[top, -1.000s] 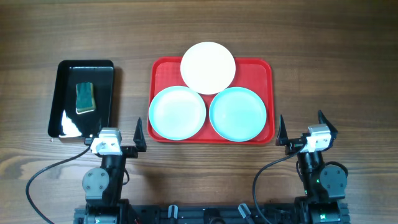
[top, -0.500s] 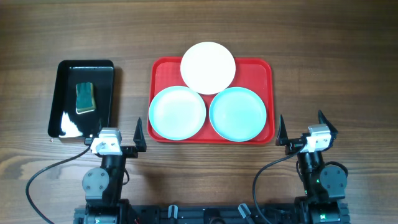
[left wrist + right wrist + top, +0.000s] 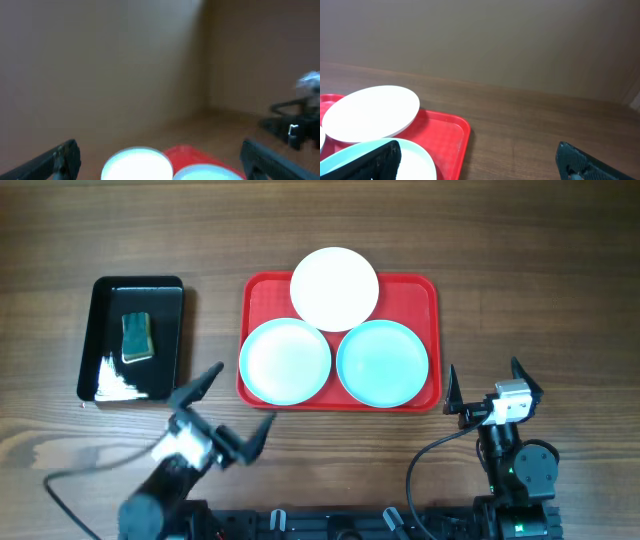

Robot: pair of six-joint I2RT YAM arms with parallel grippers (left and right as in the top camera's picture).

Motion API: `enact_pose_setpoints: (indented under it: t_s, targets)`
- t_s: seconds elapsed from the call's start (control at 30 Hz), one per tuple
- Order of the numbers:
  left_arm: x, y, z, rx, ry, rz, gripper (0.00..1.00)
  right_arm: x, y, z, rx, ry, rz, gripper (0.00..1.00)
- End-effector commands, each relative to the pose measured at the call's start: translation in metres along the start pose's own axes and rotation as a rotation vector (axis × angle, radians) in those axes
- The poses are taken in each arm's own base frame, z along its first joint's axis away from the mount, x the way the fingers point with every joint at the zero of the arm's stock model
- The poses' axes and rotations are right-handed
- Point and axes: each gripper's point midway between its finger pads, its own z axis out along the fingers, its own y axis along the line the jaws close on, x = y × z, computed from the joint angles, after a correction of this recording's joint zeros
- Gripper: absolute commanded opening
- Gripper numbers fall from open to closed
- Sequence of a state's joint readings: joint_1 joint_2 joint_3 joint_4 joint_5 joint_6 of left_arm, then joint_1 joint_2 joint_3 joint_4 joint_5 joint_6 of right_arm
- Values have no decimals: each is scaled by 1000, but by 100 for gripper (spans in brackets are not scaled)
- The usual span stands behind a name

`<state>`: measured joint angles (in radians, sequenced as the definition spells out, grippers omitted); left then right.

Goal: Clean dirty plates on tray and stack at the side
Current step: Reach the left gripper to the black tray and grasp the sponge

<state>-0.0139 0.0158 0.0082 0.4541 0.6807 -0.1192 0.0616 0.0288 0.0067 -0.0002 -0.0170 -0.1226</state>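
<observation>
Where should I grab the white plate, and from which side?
Probably the rim on its right side, approached from the right: the white plate rests over the turquoise plate and its edge there sits lifted off the red tray, leaving room under it.

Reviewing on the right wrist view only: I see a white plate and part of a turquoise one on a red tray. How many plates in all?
Observer: Three. Overhead shows the white plate at the red tray's far rim and two turquoise plates side by side nearer the arms.
Operator: Anything to clean with?
Observer: A sponge lies in a black tray left of the red one.
Operator: And the other arm?
Observer: The left gripper is open and empty, by the red tray's near left corner.
</observation>
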Motion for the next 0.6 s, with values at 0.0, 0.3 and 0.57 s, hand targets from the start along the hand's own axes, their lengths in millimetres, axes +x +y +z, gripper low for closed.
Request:
enact_pose_setpoints:
  t_s: [0.0,0.3,0.57]
  targets:
    - [-72,-3,-3,-32,-203,127,100,-1,-4,0,24,-2,-8,100]
    - [-23,148,79,-485,701,-262,100,-1,-4,0,24,-2,-8,100]
    - [120,307,-31,-1139,1163,-517,100,-1,-4,0,24,-2,-9,100]
